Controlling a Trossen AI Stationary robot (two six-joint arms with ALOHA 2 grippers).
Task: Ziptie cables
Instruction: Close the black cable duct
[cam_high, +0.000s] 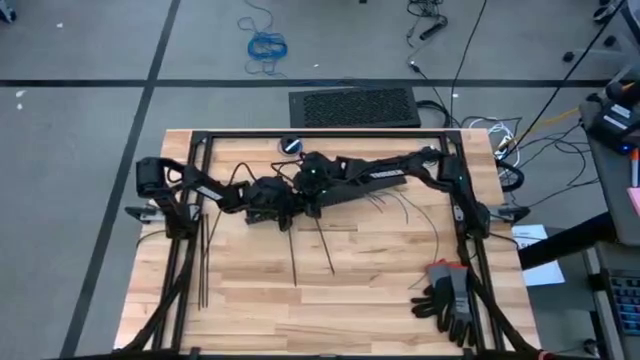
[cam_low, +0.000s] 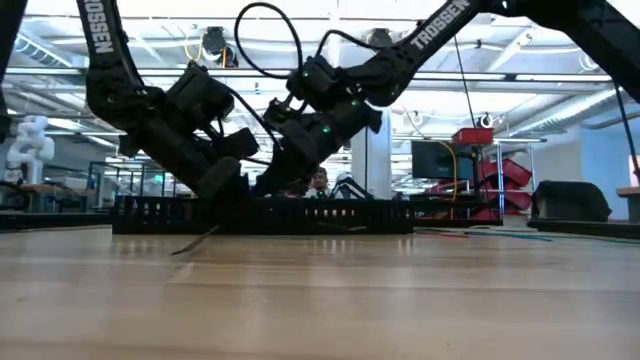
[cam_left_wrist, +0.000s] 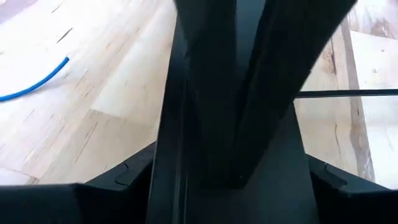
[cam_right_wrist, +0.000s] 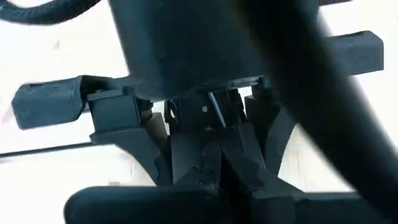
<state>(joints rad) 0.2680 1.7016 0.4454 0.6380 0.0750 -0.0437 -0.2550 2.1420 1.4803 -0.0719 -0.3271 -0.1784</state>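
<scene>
- We see the left tool (cam_high: 283, 208) and the right tool (cam_high: 300, 200) pressed close together over the desk's middle, a little toward the far edge, one almost on top of the other.
- In the low view both tools (cam_low: 255, 185) come down at a slant and meet just above the black slotted bar (cam_low: 300, 214), which lies across the desk.
- We cannot tell how far open either tool is: the left wrist view is filled by dark fingers (cam_left_wrist: 205, 124) crossing each other, and the right wrist view shows only the other arm's body close in front.
- We cannot tell whether either tool has hold of anything.
- A thin black ziptie (cam_left_wrist: 345, 93) runs straight across the wood beside the left tool, and a blue wire (cam_left_wrist: 37, 84) curves on the desk farther off in that same view.
- The cables (cam_high: 395, 205) lie splayed just to the right of the tools, near the middle of the desk, with one thin strand curving toward the right edge.
- Two loose zipties (cam_high: 325, 248) run from under the tools toward the near edge; more zipties (cam_high: 203, 262) lie side by side near the left edge.
- A pair of work gloves (cam_high: 448, 297), grey and black with red cuffs, rests by the near right corner.
- The wooden desk (cam_high: 380, 290) shows bare between these things.
</scene>
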